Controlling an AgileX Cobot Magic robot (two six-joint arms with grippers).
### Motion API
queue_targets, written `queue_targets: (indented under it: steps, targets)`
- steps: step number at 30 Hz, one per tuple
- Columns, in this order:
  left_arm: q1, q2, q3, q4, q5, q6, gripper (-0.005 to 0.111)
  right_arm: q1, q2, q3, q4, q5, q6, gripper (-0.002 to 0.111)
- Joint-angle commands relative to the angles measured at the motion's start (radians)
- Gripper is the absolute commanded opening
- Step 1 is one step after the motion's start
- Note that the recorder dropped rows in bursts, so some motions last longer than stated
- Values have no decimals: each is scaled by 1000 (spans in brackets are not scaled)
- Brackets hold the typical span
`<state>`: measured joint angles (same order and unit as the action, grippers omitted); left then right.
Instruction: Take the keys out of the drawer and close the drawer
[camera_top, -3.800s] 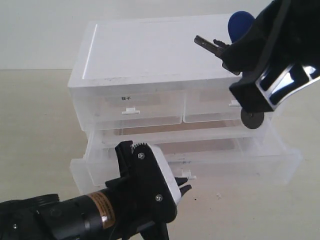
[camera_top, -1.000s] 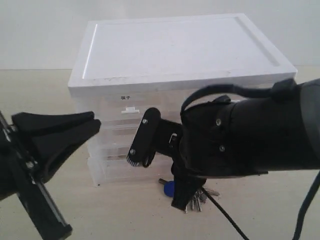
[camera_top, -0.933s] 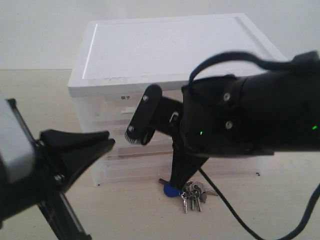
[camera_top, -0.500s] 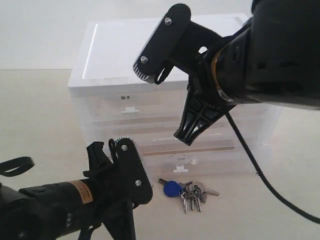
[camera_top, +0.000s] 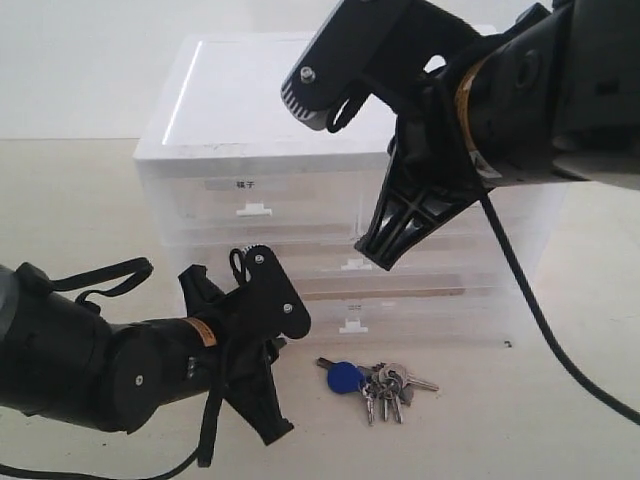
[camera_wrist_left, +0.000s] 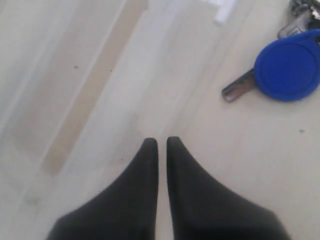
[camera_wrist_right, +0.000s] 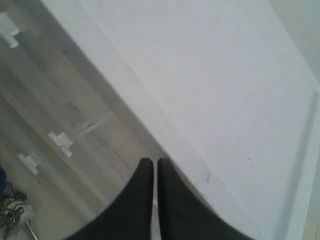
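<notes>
you have the keys (camera_top: 375, 381) lying on the counter (camera_top: 70, 200) just in front of the unit (camera_top: 300, 90) and the drawer (camera_top: 300, 265) is still slightly open, so both arms' jaws rest pressed together on nothing.

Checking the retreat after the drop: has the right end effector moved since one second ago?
No: the right end effector was already up high; it still hangs against the unit's upper half.
</notes>
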<state>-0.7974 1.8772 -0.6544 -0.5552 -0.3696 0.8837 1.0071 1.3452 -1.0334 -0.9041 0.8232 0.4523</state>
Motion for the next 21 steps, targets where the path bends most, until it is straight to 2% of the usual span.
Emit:
queue_targets:
  steps: [1,8,14,21]
  targets:
    - [9,1,-11,-6,-109,-63,4,2,-10,-4,3,3,4,0]
    - [9,1,-26,22,-89,-93,4,2,-10,-4,-2,-4,4,0]
    - [9,1,-28,51,-179,-189,4,2,-10,-4,-2,-4,10,0]
    - [-6,-57,-28,145,-40,-189,4,2,-10,-4,11,-10,10,0]
